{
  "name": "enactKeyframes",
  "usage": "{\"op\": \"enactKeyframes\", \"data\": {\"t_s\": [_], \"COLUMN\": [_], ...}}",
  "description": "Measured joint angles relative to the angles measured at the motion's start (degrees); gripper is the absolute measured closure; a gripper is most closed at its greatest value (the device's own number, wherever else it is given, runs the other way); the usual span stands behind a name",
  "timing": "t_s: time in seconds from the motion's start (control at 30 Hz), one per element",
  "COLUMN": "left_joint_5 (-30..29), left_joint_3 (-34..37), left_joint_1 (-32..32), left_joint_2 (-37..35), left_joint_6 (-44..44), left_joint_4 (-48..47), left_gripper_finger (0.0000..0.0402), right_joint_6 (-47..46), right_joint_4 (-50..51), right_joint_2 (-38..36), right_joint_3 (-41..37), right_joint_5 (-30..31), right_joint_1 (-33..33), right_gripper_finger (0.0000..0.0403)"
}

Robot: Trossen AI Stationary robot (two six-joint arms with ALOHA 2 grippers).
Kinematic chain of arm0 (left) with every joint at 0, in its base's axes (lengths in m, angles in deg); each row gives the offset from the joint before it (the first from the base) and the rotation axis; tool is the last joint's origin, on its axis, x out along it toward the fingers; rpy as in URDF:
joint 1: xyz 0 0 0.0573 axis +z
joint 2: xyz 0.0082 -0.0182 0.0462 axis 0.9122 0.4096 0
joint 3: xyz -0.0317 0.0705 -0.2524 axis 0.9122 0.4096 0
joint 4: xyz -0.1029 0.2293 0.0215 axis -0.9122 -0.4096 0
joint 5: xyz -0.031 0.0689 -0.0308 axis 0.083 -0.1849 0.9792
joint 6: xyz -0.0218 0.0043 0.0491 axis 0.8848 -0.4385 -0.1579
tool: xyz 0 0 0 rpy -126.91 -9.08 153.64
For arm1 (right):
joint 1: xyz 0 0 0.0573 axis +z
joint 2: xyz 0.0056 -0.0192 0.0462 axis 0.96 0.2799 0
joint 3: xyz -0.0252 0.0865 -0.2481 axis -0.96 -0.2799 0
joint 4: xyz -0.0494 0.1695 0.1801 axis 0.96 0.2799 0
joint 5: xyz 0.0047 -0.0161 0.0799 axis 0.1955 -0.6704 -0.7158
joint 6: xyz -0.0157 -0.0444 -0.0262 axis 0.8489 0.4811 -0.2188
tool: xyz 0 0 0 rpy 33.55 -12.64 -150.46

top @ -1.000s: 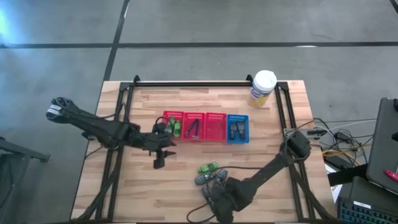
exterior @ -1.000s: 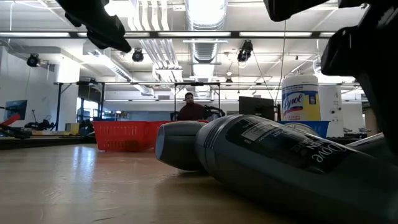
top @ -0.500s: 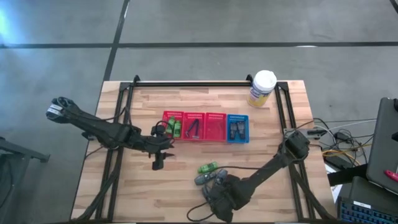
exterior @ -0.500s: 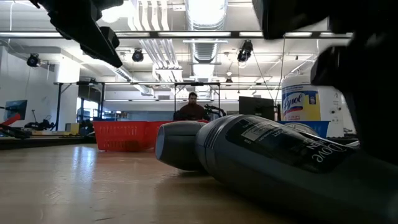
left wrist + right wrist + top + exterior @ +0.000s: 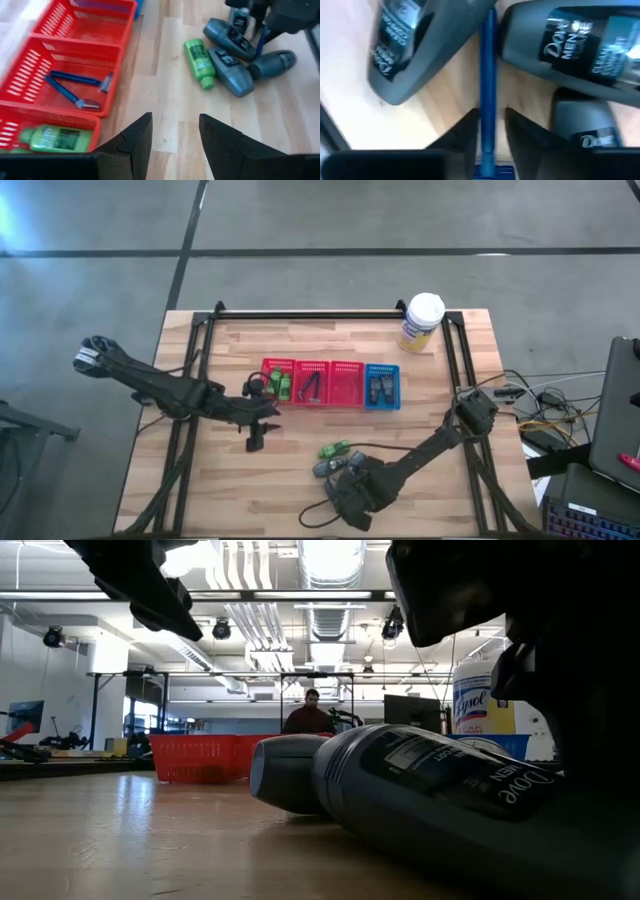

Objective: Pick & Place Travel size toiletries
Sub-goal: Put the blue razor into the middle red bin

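Near the table's front edge, several toiletries lie loose: a green bottle (image 5: 335,449) (image 5: 200,62) and dark grey tubes (image 5: 230,72) (image 5: 430,780). My right gripper (image 5: 347,475) (image 5: 491,135) is down among the tubes, closing around a thin blue stick (image 5: 487,75) (image 5: 260,42). My left gripper (image 5: 255,442) (image 5: 175,145) hovers open above bare wood in front of the red baskets (image 5: 312,383), with nothing between its fingers. One red basket holds two blue sticks (image 5: 75,90); another holds two green bottles (image 5: 55,139). My right gripper has the blue stick's shaft (image 5: 487,117) between its two fingers, not yet pinched, one on each long side. The fingers come down almost straight from above. The stick runs forward from the fingers between two grey tubes (image 5: 402,45) (image 5: 580,45). I cannot tell whether it is clear of the table.
A blue basket (image 5: 381,387) stands at the right end of the basket row. A tall yellow canister with a white lid (image 5: 422,322) (image 5: 483,695) stands at the far right. Bare wood lies left of the pile. A person shows in the room beyond the table (image 5: 312,715).
My right arm has come lower and a little farther over the pile of tubes; in the low view it now fills more of the right side. The tubes and the green bottle lie where they were.
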Motion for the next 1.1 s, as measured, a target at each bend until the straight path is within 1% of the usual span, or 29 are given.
{"op": "enactKeyframes", "data": {"t_s": [0.07,0.13,0.2,0.27,0.37,0.43,0.5,0.57,0.6,0.7,0.77,0.87,0.93,1.1], "left_joint_5": [-0.44,-0.59,-0.59,-0.60,-0.31,1.28,2.89,4.07,4.30,5.23,5.24,5.14,5.08,4.35], "left_joint_3": [0.00,0.00,0.01,0.00,0.00,0.02,0.11,0.26,0.35,0.37,0.37,0.32,0.31,0.33], "left_joint_1": [0.02,0.02,0.02,0.02,0.00,-0.04,-0.25,-0.35,-0.39,-0.39,-0.39,-0.37,-0.34,0.90], "left_joint_2": [-0.28,-0.83,-1.64,-2.60,-4.83,-6.52,-7.62,-8.22,-8.19,-7.26,-6.58,-5.83,-5.44,-2.29], "left_joint_6": [-0.24,-0.94,-1.72,-2.83,-5.29,-8.68,-13.49,-22.06,-27.25,-43.53,-51.05,-56.16,-57.74,-64.69], "left_joint_4": [-0.03,-0.05,-0.09,-0.44,-0.56,-0.29,1.28,3.07,3.95,7.25,10.23,14.53,15.67,21.56], "left_gripper_finger": [0.0235,0.0235,0.0234,0.0234,0.0234,0.0234,0.0234,0.0234,0.0234,0.0234,0.0234,0.0234,0.0234,0.0234], "right_joint_6": [-1.56,-2.82,-3.29,-5.09,-8.35,-9.60,-8.73,-6.47,-5.16,-2.62,-1.26,1.98,4.58,9.07], "right_joint_4": [-0.87,-0.88,-0.87,-0.85,0.69,0.89,0.25,-1.23,-2.11,-4.35,-6.65,-9.63,-9.87,-9.95], "right_joint_2": [-0.22,-0.86,-2.41,-5.06,-9.20,-11.67,-13.90,-15.58,-16.00,-16.69,-17.38,-18.76,-19.51,-20.73], "right_joint_3": [0.02,0.28,0.94,1.14,1.06,0.85,0.63,0.61,0.49,0.22,0.17,0.26,0.26,0.26], "right_joint_5": [-1.92,-5.43,-6.78,-6.76,-4.01,-1.72,-1.35,-2.65,-4.30,-11.99,-15.84,-18.36,-18.89,-24.22], "right_joint_1": [-0.12,-0.46,-0.75,-1.31,-2.70,-4.28,-6.68,-9.73,-11.45,-16.94,-20.24,-24.08,-26.20,-30.28], "right_gripper_finger": [0.0349,0.0376,0.0377,0.0370,0.0366,0.0369,0.0373,0.0374,0.0374,0.0371,0.0367,0.0367,0.0368,0.0368]}}
